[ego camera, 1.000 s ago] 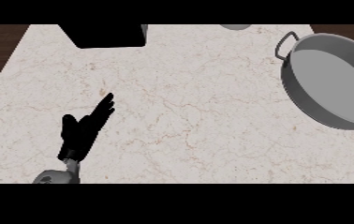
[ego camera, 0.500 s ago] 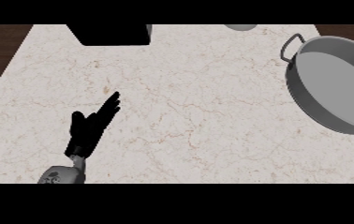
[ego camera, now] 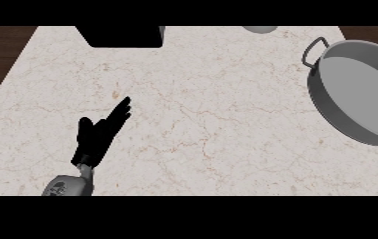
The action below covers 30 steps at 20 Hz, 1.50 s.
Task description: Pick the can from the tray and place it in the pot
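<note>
Nearest, robot's black left hand (ego camera: 100, 138) on grey forearm, lower left, fingers straight, holding nothing, pointing up-right over pale marbled stone counter (ego camera: 214, 108). Right hand not in view. Wide bare counter between hand and far edge, room for sweeping reach. Grey round metal pot with loop handle (ego camera: 351, 95) at right edge, partly cut off, interior bare. Far: black box-like object top left, cropped. Small grey round object (ego camera: 260, 29) at top edge, not the can, not on tray. Can judged light, rigid, smooth-sided: grasp round side wall.
</note>
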{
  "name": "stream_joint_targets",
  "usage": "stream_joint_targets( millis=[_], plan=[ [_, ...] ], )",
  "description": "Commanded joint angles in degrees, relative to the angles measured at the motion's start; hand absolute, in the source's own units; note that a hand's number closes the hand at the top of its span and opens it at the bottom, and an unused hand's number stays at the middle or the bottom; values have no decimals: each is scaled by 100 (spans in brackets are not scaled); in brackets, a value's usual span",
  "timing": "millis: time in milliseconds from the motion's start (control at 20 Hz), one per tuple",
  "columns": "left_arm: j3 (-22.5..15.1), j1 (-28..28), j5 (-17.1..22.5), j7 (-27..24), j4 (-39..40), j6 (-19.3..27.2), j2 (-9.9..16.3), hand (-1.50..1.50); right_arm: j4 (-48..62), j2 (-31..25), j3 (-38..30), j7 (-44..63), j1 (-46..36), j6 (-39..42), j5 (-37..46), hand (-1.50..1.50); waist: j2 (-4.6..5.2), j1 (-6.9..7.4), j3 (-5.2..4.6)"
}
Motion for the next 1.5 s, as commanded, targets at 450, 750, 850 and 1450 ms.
stream_joint_targets(
  millis=[450, 750, 850, 1450],
  plan=[
    [152, 110, 107, -26, -136, -273, 72, 0, 506, -340, 1701, 2476, -2597, 291, 1728, 150, 18, 126, 10],
    [46, -277, -116, -46, 135, -64, -129, 0, 1310, -281, 2807, 3147, -3387, 59, 3368, 150, 75, 293, 6],
    [-23, -330, -96, 380, -106, -23, -169, 0, 1541, -100, 3171, 3289, -3560, 131, 3812, 150, 62, 301, 12],
    [24, -210, -238, 37, 152, -44, -168, 0, 4055, 1093, 3459, 4243, -5482, 2528, 3898, -150, 43, 187, 16]
  ],
)
